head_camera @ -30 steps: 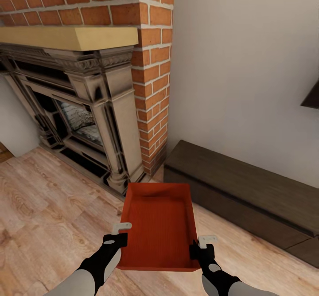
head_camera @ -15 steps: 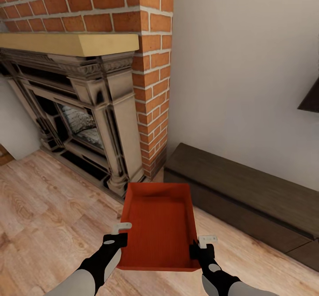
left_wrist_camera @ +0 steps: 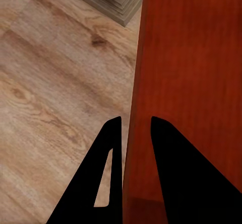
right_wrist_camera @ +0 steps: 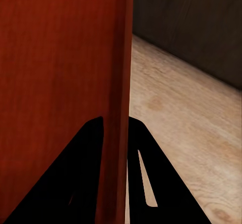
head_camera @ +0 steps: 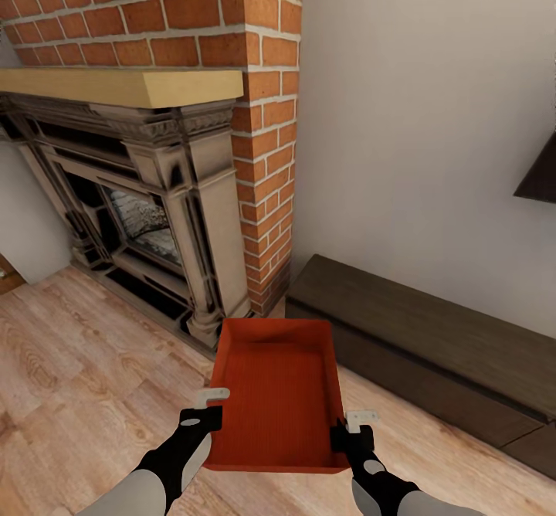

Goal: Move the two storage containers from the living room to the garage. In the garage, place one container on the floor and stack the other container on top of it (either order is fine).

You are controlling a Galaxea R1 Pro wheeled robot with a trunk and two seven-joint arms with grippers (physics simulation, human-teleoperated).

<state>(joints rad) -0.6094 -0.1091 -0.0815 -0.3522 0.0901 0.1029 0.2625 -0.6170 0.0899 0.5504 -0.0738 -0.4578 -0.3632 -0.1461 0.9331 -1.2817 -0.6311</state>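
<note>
With the left claw [head_camera: 202, 415] pinched on one long wall of the storage container [head_camera: 278, 396] and the right claw [head_camera: 351, 431] on the other, above the wood-plank floor [head_camera: 93, 377] by the fireplace [head_camera: 154, 215], we keep both grips level while rising straight up.

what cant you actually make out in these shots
- Second storage container: only one storage container can be seen, held between the left tool and right tool.
- Underside of the held container: hidden by its own base in the head view.
- Dark wall object: cut off by the head view's right edge, so its identity is unclear.
- Bench: its far end runs out of frame.
- Garage: nothing tells where it lies.
</note>
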